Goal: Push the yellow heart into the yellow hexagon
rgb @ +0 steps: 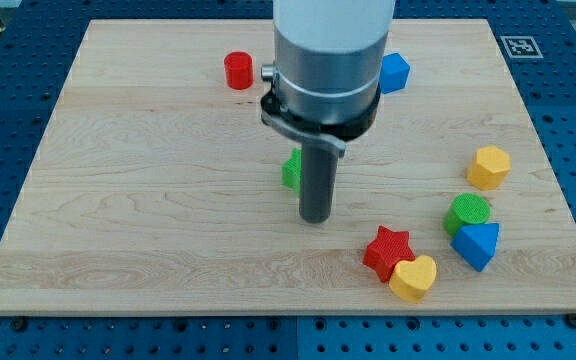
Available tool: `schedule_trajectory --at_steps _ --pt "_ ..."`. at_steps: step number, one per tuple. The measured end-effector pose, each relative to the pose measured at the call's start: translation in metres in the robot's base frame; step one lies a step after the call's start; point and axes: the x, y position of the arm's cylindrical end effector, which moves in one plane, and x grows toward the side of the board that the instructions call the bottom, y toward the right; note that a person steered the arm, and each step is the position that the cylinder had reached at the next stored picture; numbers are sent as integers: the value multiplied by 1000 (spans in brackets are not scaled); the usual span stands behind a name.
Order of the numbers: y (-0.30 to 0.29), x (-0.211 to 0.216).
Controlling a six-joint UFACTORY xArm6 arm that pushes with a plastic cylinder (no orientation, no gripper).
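Sitting against the red star [386, 249] near the desk's [148, 200] bottom right, the yellow heart [414, 278] is well apart from the yellow hexagon [489, 166], seemingly untouched; my tip [315, 218], no gripper, stands mid-desk.

From my seat the feed is bright and evenly lit, seemingly from overhead, so the pale wooden board surface [148, 200] shows its grain clearly with no strong glare, only a mild sheen on the grey cylindrical arm housing [330, 50]. Shadows are soft and short: a faint dark patch sits at my tip [315, 219], and thin ones hug the bases of the yellow heart block [414, 278] and the yellow hexagon block [489, 167]. Focus is sharp across the surface, though block edges look slightly soft from low resolution, and I see no obvious bending at the borders.
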Motion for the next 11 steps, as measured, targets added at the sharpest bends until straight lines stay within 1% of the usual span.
schedule_trajectory --at_steps 1,2,3,9,11 --pt "0 46" --pt "2 73" --pt "2 74" --pt "112 81" --pt "112 73"
